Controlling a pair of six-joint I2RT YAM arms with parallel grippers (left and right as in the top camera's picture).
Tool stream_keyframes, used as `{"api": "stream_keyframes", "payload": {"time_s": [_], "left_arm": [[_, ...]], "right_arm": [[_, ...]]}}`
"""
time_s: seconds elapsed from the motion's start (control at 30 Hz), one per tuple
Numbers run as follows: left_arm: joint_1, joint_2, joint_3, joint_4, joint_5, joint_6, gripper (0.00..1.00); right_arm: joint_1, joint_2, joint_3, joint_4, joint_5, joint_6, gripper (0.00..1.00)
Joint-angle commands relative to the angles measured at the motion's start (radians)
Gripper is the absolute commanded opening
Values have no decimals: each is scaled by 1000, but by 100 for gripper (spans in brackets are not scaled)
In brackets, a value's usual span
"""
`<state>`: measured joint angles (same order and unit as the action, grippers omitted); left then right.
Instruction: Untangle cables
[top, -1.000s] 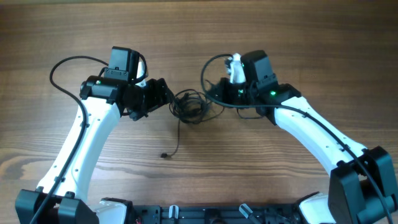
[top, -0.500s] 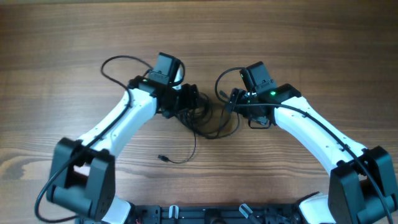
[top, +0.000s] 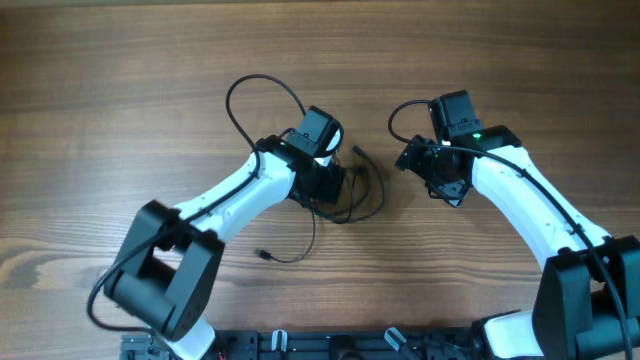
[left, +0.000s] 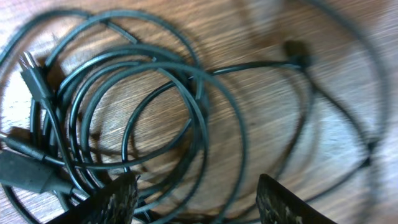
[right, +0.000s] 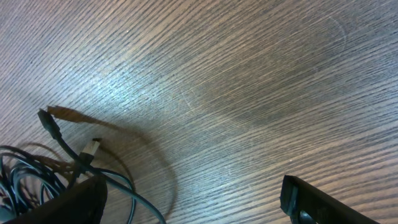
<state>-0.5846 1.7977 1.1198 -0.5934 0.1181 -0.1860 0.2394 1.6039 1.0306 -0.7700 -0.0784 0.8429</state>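
Cables (left: 155, 118): a bunch of thin black loops on the wood table (top: 120, 80), right under the left gripper (left: 196, 199), sprawling out ahead of its fingertips. It's a proper knot, loops crossing over loops!

Plugs: one long connector (left: 34, 81) sits at the far left of the coil, and a small plug (left: 297, 51) lies out past the right fingertip. From overhead, a stray end (top: 265, 254) trails off toward the robot's base.

Left gripper: jaws spread wide, nothing between the fingers, poised low over the coil's near edge.

Right gripper (right: 193, 199): jaws apart too, empty, with bare wood between the fingers. The tangle (right: 37, 174) sits off beyond its left finger, and two loose ends (right: 53, 124) poke out toward the gap.

Step in hand: by my read, lining up another grip, with the coil not yet pulled apart.

Next move: the left needs to drop and pinch one strand only, not the whole bundle. The right should slide across to pin a loose end, then draw away gently.
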Motion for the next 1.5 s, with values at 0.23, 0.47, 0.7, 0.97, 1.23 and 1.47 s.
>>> {"api": "stream_keyframes", "payload": {"time_s": [0.23,0.47,0.7,0.97,1.23,1.47], "left_arm": [[-86,67,-42,18,-41,21,48],[-106,68,-53,17,-32,-10,22],[-84,19,-8,-30,-28,-32,4],[203,-253,158,-26,527,-115,4],[336,-326,158,256,1032,-341,4],[335,-326,158,259,1052,-368,4]], "right_arm": [[-2,9,2,-8,-12,-32,93],[-2,9,2,-14,-12,-32,93],[-2,9,2,-13,-12,-32,99],[-1,9,2,194,-570,-492,100],[-1,9,2,341,-765,-482,99],[-1,9,2,575,-1022,-428,98]]}}
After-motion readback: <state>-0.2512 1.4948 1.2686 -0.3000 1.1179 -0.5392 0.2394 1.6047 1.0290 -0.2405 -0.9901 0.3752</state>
